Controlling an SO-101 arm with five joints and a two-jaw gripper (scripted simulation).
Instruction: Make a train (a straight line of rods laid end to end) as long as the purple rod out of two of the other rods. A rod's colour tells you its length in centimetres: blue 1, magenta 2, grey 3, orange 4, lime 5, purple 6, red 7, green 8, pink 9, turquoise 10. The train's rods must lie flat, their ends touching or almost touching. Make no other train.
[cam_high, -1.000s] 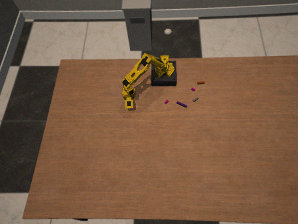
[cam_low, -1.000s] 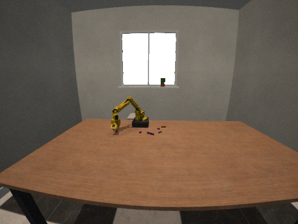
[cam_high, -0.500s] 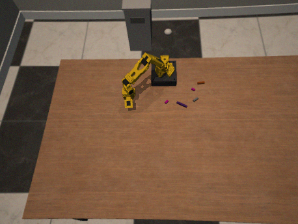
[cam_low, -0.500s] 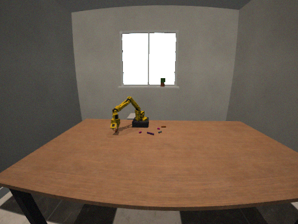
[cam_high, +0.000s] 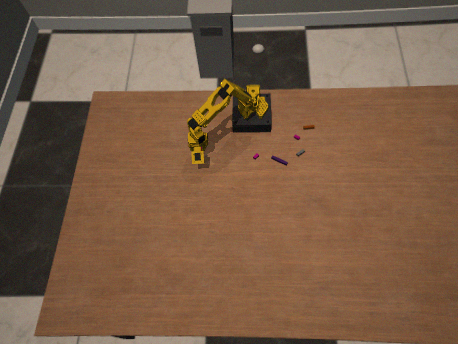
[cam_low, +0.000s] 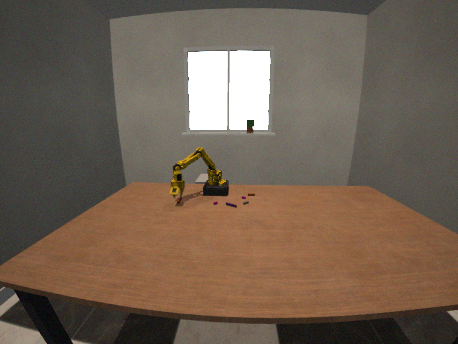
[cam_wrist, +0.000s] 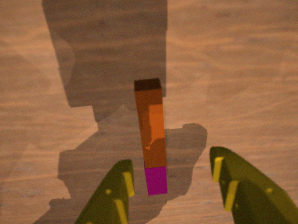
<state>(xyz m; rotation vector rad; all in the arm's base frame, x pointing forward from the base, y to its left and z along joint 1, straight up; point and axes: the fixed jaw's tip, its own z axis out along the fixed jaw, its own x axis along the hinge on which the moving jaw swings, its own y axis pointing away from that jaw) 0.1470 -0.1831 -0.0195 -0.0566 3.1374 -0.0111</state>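
An orange rod (cam_wrist: 156, 127) and a magenta rod (cam_wrist: 156, 181) lie flat in one straight line on the table in the wrist view, ends touching or almost touching. My gripper (cam_wrist: 171, 156) (cam_low: 178, 201) is open, with one finger on each side of the line, clear of both rods. Nothing is held. In the top view the arm hides this pair. The purple rod (cam_high: 279, 160) (cam_low: 231, 204) lies apart, to the right of the gripper in the top and exterior views.
A second magenta rod (cam_high: 256, 156) lies left of the purple rod. A third magenta rod (cam_high: 297, 137), a grey rod (cam_high: 300, 152) and another orange rod (cam_high: 309, 127) lie separately to its right. The arm's black base (cam_high: 252, 125) stands at the table's back edge.
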